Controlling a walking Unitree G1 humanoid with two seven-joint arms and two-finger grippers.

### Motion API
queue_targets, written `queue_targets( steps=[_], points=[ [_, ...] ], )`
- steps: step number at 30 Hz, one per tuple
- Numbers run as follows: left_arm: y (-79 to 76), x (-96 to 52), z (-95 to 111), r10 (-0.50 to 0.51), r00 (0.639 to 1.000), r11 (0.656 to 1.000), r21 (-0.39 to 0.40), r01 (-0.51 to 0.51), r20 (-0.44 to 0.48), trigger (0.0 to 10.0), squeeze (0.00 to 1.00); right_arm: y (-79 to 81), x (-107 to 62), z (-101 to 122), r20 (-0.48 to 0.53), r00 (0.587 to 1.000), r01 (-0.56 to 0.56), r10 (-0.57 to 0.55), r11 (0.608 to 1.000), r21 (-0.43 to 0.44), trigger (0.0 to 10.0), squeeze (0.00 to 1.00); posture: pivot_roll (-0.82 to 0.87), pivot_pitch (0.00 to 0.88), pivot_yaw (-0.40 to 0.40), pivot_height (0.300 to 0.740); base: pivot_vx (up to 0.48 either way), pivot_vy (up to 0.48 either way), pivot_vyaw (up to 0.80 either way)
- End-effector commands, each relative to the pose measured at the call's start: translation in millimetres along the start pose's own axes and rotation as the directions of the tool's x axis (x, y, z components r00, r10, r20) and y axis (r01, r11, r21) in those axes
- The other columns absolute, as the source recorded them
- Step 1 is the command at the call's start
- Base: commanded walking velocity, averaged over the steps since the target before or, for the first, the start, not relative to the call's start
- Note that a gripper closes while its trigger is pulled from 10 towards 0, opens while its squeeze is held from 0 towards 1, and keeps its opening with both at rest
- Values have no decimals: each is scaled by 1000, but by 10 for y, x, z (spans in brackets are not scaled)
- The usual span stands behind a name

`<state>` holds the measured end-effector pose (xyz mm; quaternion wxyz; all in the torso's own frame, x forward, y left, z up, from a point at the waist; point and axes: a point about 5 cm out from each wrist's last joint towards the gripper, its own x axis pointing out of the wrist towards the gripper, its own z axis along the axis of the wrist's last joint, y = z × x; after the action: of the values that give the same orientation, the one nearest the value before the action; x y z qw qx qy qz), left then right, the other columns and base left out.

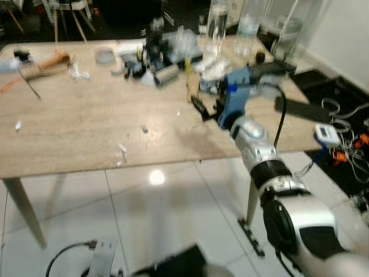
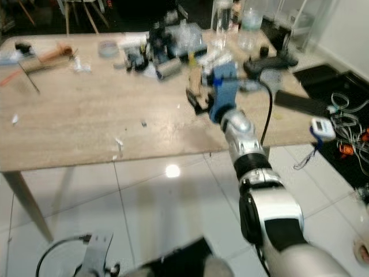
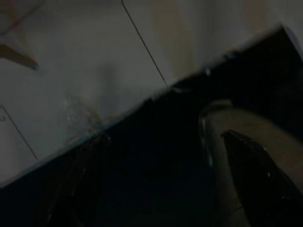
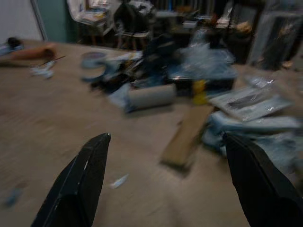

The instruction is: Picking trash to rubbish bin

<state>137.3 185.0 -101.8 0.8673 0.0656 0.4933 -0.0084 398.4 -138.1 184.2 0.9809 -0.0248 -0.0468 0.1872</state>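
Wooden table (image 1: 69, 144) carries small white scraps (image 1: 122, 150) near its front edge, w/ a grey roll (image 1: 168, 74) amid clutter further back. Right gripper (image 1: 203, 109) hovers over the tabletop's right part, fingers (image 4: 85, 179) spread wide, empty. Left gripper's (image 3: 255, 184) jaw state can't be told; dark.

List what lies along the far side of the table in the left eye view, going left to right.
Orange-brown cylinder → small grey roll of tape → grey roll → clear plastic bottles → black handheld device.
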Motion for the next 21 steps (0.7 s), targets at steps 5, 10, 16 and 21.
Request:
queue_targets(
  steps=[5,10,16,21],
  points=[
    [-1,-2,-12,-5,1000,1000,-3,5,-5,10000,0,-154,-46,-52,-48,994,98,-99,995,-22,10000,0,-42,28,9,740,0,0,0],
    [-4,-9,-38,-5,1000,1000,1,5,-7,10000,0,-309,-112,-97,-71,981,179,-178,984,10,10000,0,-32,45,17,740,0,0,0],
    [42,-41,-146,1,1000,1000,17,0,-18,10000,0,-441,-184,-147,-88,969,237,-230,968,79,10000,0,-2,101,50,740,0,0,0],
    [148,-118,-355,8,999,998,67,-6,-41,10000,0,-548,-217,-102,-74,963,265,-258,959,102,10000,0,28,180,93,740,0,0,0]
  ],
)
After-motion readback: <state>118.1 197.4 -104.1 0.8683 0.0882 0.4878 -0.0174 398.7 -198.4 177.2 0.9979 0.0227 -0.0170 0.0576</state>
